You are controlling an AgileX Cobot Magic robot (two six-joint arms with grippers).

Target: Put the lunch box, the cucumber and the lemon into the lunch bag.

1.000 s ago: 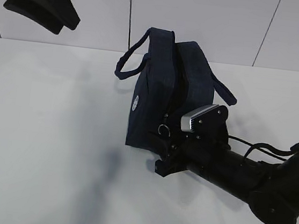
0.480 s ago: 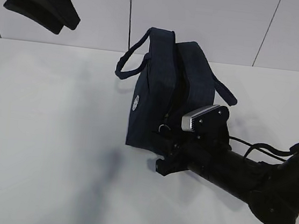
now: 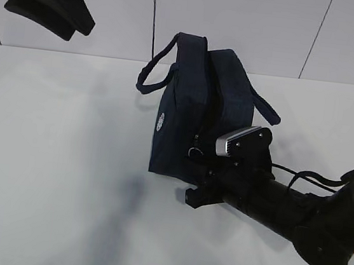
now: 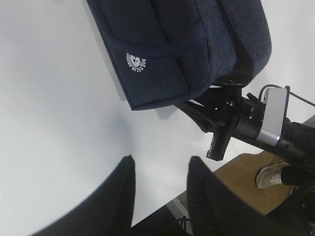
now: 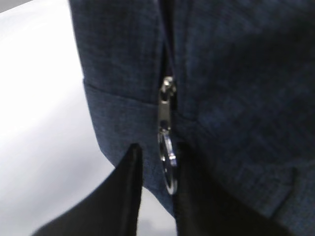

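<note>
The dark navy lunch bag (image 3: 187, 102) stands on the white table with its handles up and its zipper open. It also shows in the left wrist view (image 4: 187, 49) and fills the right wrist view (image 5: 236, 73). My right gripper (image 3: 194, 165) is at the bag's near end. Its jaws (image 5: 158, 147) stand a little apart, with the silver ring pull (image 5: 169, 164) hanging between them, close to the right finger. My left gripper (image 3: 78, 32) is open and empty, raised high at the far left (image 4: 161, 158). The lunch box, cucumber and lemon are out of view.
The white table (image 3: 57, 176) spreads left and in front of the bag. A tiled wall (image 3: 240, 24) rises behind it. The right arm (image 3: 296, 210) lies low across the table's right side. The table's front edge and floor show in the left wrist view (image 4: 246, 172).
My right arm has edged slightly down and to the right at the zipper pull. The bag and left arm have not moved.
</note>
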